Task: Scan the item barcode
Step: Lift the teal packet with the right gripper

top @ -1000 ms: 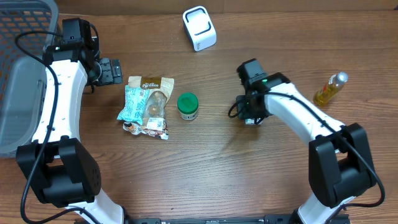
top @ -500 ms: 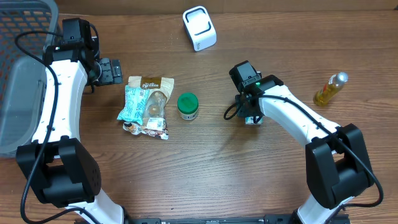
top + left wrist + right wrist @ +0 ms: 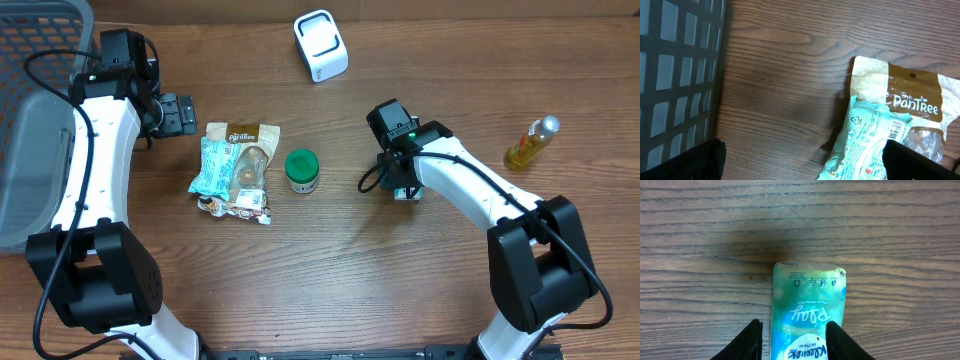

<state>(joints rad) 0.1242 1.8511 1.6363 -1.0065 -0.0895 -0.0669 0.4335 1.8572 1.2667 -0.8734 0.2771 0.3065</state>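
Seemingly, low in the right wrist frame, the right gripper (image 3: pixel 799 342) hovers part open over a green tissue pack (image 3: pixel 807 295); the left gripper (image 3: pixel 180 113), overhead upper left, gapes wide.

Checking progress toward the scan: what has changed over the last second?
The right gripper, part open over the tissue pack, turned slightly but stayed about in place. Left gripper, snack bags, scanner and bottle stayed put.

Green tissue pack (image 3: pixel 807 300) under right hand (image 3: pixel 795 330), white scanner (image 3: pixel 320 45) well apart
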